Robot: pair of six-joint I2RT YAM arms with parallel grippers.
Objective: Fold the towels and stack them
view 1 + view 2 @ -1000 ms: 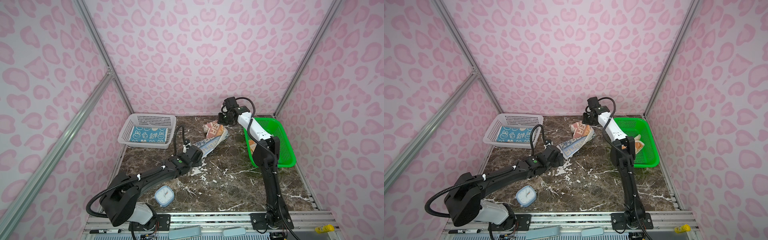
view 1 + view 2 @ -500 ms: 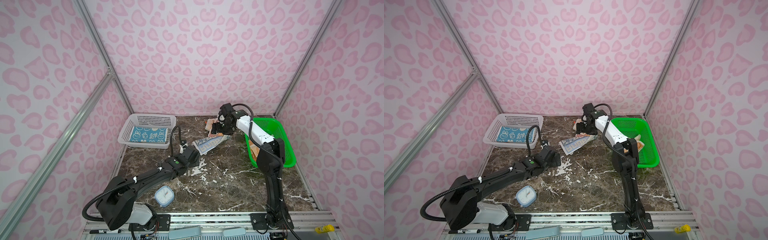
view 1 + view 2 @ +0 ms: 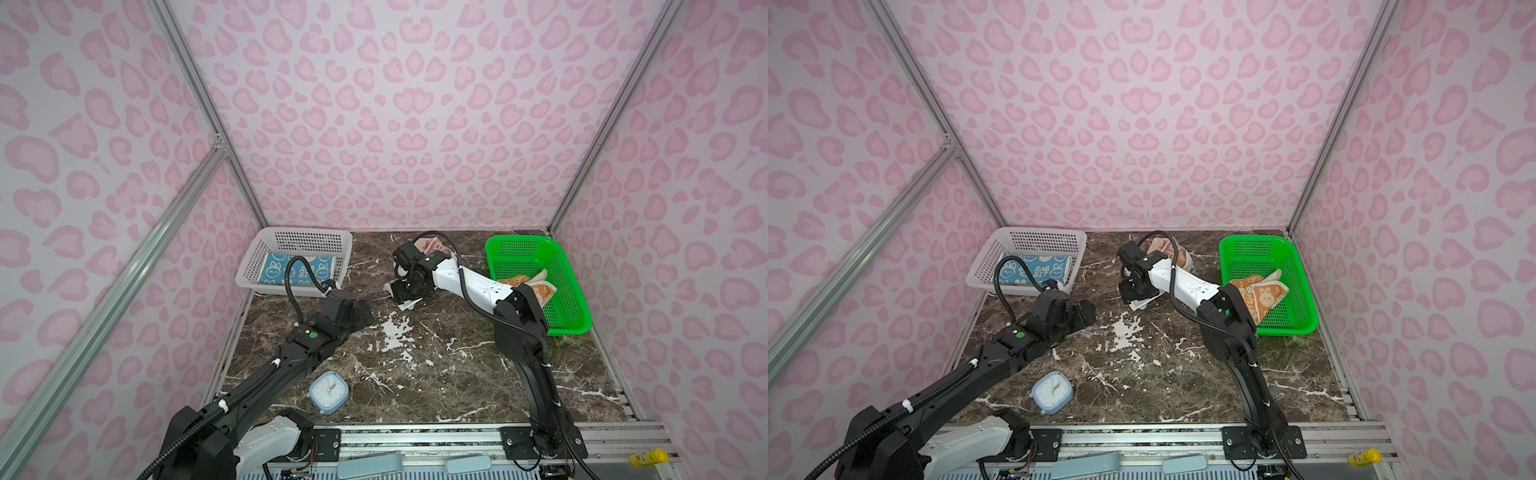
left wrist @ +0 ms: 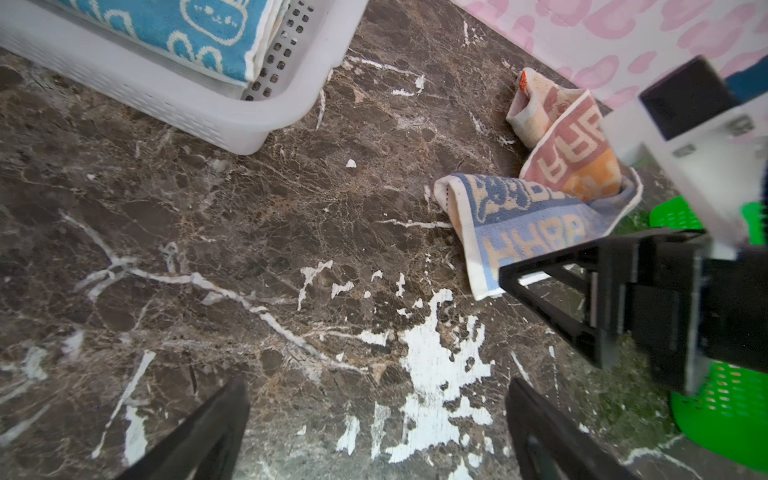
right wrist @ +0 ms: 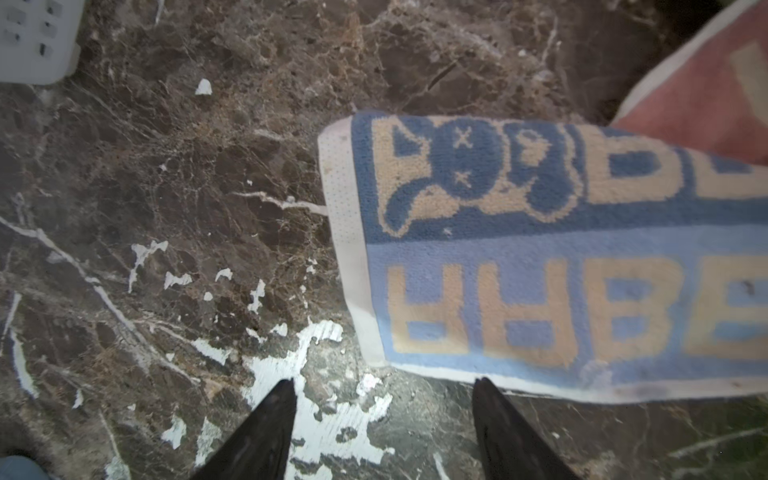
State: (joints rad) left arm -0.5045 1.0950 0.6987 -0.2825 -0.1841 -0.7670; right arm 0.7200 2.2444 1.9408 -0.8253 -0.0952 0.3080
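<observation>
Spanning the pink-patterned booth, the brown marble tabletop (image 3: 436, 374) carries two baskets at its far end. At far left stands the white basket (image 3: 307, 245), with the blue towel (image 3: 274, 270) lying folded flat inside it, bunny and "RABBIT" print facing up. At far right stands the green basket (image 3: 569, 299), where the orange towel (image 3: 1262, 297) sits crumpled, partly hidden behind the right arm in both top views.

Between the baskets, on bare marble near the back wall, lies the block-patterned towel (image 4: 536, 224). It is loosely doubled, with its blue lettered panel spread toward the front and its orange part bunched behind.

The right gripper (image 5: 384, 381) hangs low at that towel's front edge. Its jaws stand apart with only marble between them, one fingertip just beside the white hem, gripping nothing. The left gripper (image 4: 376, 386) hovers over bare marble in front of the white basket, apart from the block-patterned towel, jaws spread wide and empty.

Near the table's front left rests a small pale-blue clock (image 3: 329, 392), face up. A tiny yellow bottle (image 3: 648, 458) lies by the front rail at right.
</observation>
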